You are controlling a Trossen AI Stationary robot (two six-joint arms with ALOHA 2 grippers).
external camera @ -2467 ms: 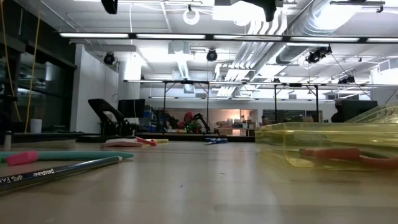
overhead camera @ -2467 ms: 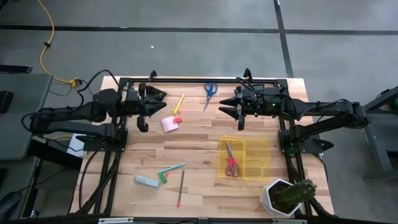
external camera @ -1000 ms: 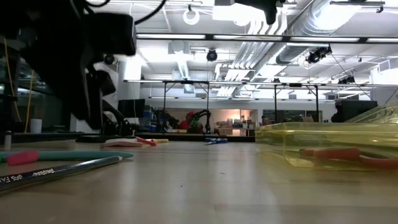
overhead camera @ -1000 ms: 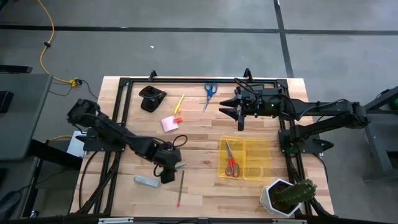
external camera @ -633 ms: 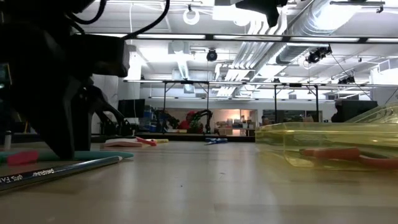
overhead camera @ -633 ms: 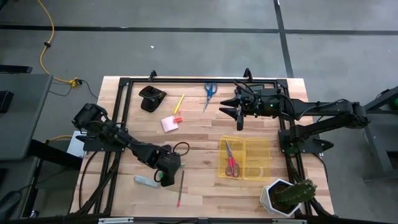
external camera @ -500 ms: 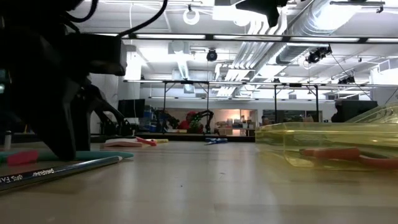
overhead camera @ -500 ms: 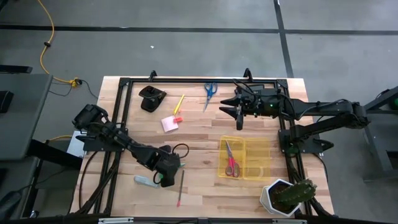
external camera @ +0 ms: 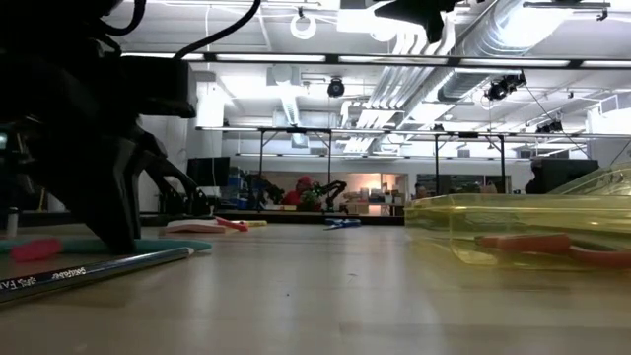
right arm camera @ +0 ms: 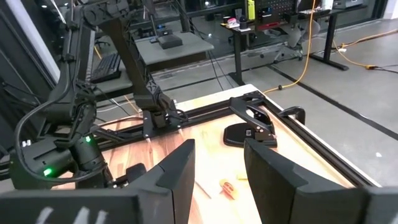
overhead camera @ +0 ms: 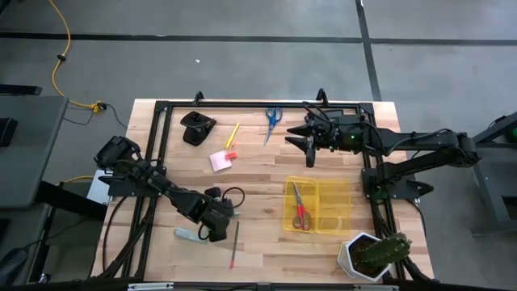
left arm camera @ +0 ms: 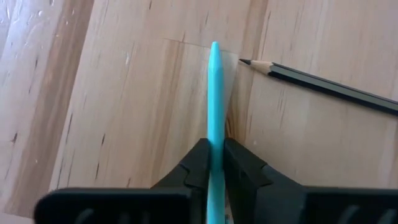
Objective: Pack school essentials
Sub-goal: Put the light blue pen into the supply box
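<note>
— Where does the teal pen [left arm camera: 215, 118] lie against the left gripper [left arm camera: 216, 163]?

— Straight between its two dark fingers [left arm camera: 194, 163]. In the left wrist view the pen runs forward from the gap, its tip reaching past them over the wooden table [overhead camera: 258, 182], and the fingers are closed in against its sides, so the jaws are nearly together with the pen pinched between them. The sharpened end of the thin pencil [left arm camera: 323, 86] lies just beside the pen's tip, apart from it.

— And the arm's pose?

— From above, the left arm stretches across the table's left half and bends down, the gripper [overhead camera: 212, 225] low over the board near the table's front edge. The pencil [overhead camera: 235, 245] lies just to its right. In the low view the gripper is a dark mass at the far left, set down on the teal pen [external camera: 158, 246].

— The right gripper [overhead camera: 311, 149]?

— It hangs over the back of the table, well apart from the yellow tray [overhead camera: 338, 200] holding the red-handled scissors [overhead camera: 300, 208]. Its fingers stand apart, holding nothing. The blue-handled scissors [overhead camera: 272, 119], yellow marker [overhead camera: 233, 134] and pink sticky-note pad [overhead camera: 219, 161] lie near the back.
</note>
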